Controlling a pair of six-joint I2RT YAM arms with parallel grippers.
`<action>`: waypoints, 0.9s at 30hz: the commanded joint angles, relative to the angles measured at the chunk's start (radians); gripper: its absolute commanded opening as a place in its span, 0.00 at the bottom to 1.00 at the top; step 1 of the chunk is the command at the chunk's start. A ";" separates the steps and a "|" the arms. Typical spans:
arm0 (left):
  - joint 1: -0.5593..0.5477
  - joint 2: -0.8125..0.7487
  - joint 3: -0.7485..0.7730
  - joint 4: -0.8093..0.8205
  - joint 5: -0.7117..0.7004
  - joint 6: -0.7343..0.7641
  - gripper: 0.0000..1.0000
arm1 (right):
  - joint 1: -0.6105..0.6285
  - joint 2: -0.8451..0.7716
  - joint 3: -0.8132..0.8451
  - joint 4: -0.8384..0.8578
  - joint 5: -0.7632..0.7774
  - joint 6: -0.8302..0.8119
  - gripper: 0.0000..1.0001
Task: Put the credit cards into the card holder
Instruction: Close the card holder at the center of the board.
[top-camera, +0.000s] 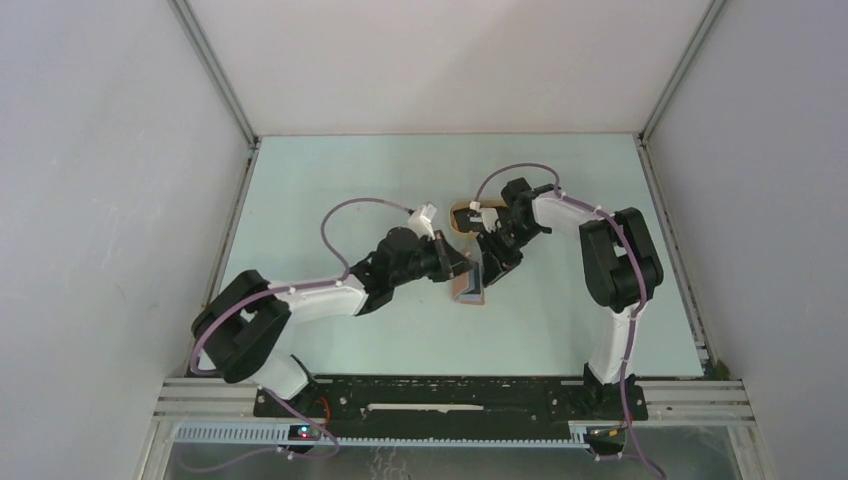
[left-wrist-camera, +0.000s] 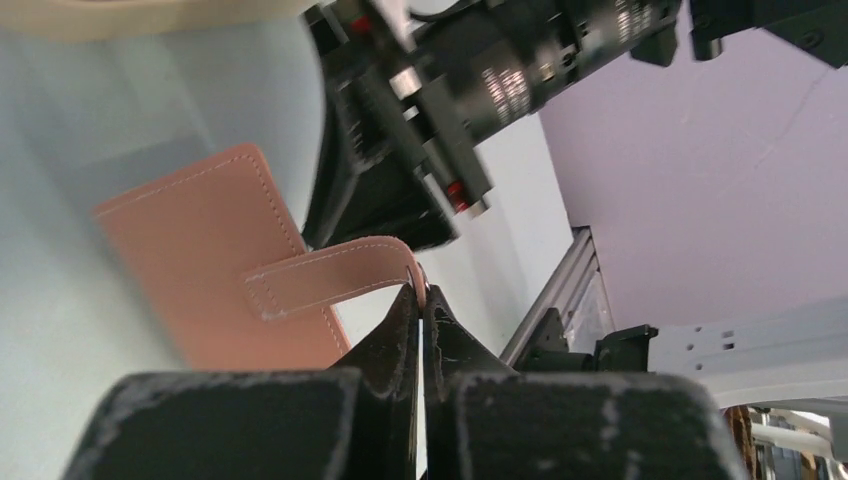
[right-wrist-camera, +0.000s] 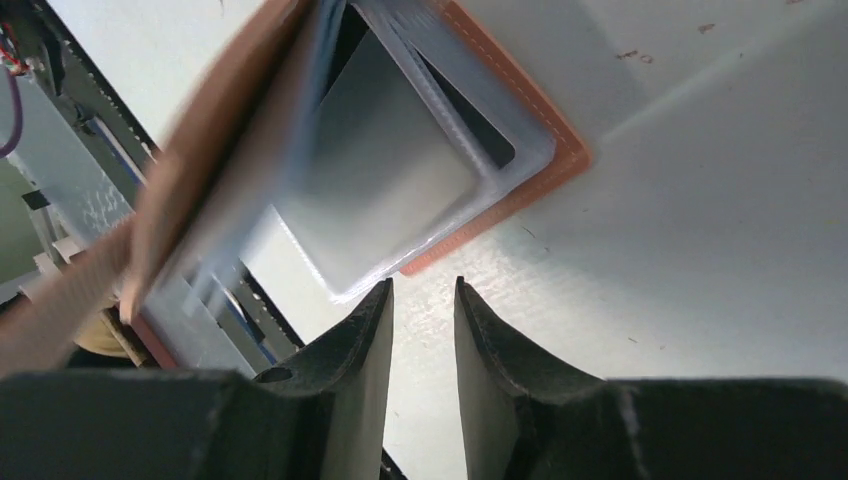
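The reddish-brown card holder (top-camera: 468, 288) stands half open on the table between both arms. In the left wrist view its outer cover (left-wrist-camera: 205, 265) faces me, and my left gripper (left-wrist-camera: 424, 293) is shut on the tip of its strap tab (left-wrist-camera: 335, 275). The right wrist view looks into the holder's bluish-grey inner pockets (right-wrist-camera: 470, 120). One of them is a pale grey window pocket with a rounded corner. My right gripper (right-wrist-camera: 423, 290) is just below that corner, open by a narrow gap, with only bare table between its fingers. Dark cards are visible in the beige tray.
The beige oval tray (top-camera: 461, 208) lies just behind the holder, largely covered by the right arm (top-camera: 540, 215); its rim (left-wrist-camera: 150, 15) shows at the top of the left wrist view. The right arm's wrist (left-wrist-camera: 480, 80) hangs close above the holder. Grey walls enclose the table.
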 joint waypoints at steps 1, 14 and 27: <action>-0.029 0.097 0.139 -0.012 0.071 0.032 0.00 | -0.032 -0.049 0.039 -0.021 -0.039 -0.018 0.38; -0.057 0.369 0.307 -0.063 0.141 0.014 0.12 | -0.278 -0.191 0.007 -0.013 -0.065 -0.058 0.38; -0.048 0.393 0.310 0.099 0.287 -0.017 0.47 | -0.283 -0.247 -0.046 0.055 -0.361 -0.041 0.37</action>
